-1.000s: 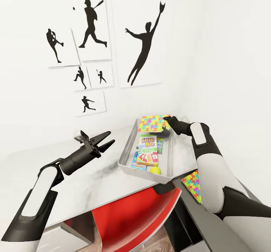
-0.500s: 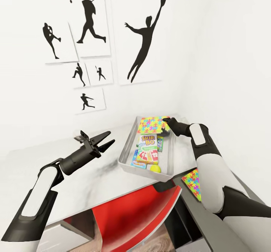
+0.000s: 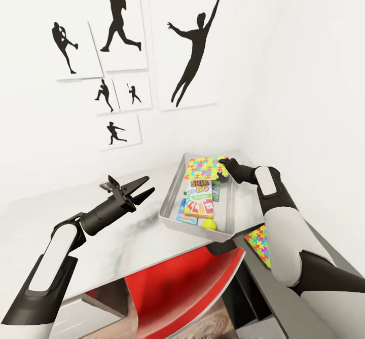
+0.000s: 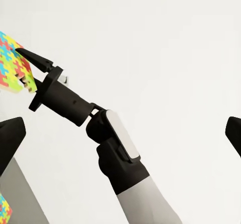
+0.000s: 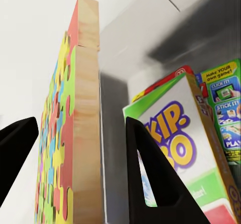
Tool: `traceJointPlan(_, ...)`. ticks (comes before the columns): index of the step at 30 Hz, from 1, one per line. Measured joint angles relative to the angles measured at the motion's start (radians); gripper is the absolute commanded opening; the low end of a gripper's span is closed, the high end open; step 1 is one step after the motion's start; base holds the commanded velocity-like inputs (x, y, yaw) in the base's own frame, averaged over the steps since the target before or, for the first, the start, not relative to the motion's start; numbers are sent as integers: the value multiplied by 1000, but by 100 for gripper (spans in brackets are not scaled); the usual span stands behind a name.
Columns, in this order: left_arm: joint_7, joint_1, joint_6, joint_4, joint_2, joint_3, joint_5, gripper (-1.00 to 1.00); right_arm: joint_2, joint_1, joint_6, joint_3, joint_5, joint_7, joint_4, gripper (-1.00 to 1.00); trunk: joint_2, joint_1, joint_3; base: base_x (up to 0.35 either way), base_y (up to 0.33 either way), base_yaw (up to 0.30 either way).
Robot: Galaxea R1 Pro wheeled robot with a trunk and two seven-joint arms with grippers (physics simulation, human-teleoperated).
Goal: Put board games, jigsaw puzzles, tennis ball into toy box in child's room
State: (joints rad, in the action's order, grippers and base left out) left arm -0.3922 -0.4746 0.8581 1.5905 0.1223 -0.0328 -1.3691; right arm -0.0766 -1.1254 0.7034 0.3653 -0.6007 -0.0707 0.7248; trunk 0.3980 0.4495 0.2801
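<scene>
Toy box [image 3: 170, 212]: shallow, lidless, light grey rectangular bin on the light grey table [image 3: 76, 232], taken as landmark.

Contents, as far as visible:
- yellow-green and red printed board game box [image 3: 198, 202], flat on the box floor;
- two further printed game boxes at its edges, one white-green [image 3: 216, 193], one blue [image 3: 183, 212];
- small fuzzy yellow-green tennis ball [image 3: 209, 224] at the box's near end;
- multicoloured jagged-edged jigsaw sheet [image 3: 205, 167], tilted at the far end, not yet flat.

Right gripper [image 3: 226, 164]: jaws either side of that sheet's wooden edge [image 5: 85, 133]; gap visible, contact uncertain.

Left gripper [image 3: 145, 187]: jaws parted, empty, above the table left of the box.

Outstanding: second jigsaw sheet [image 3: 259, 241] on the dark section right of the box. Judged nearly complete.
</scene>
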Motion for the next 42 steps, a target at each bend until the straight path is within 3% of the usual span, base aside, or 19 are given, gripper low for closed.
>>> traceJointPlan(13,-1,0,0,-1,1,1,0,100,4,-4,0,1,0,1,-6,-100,0,0,21,0,0,0)
traceJointPlan(25,-1,0,0,-1,0,1,0,100,7,-43,0,3,-2,1,-5,-100,0,0,39,0,0,0)
traceJointPlan(42,-1,0,0,-1,1,1,0,100,15,-55,3,4,-2,7,11,-100,0,0,43,0,0,53)
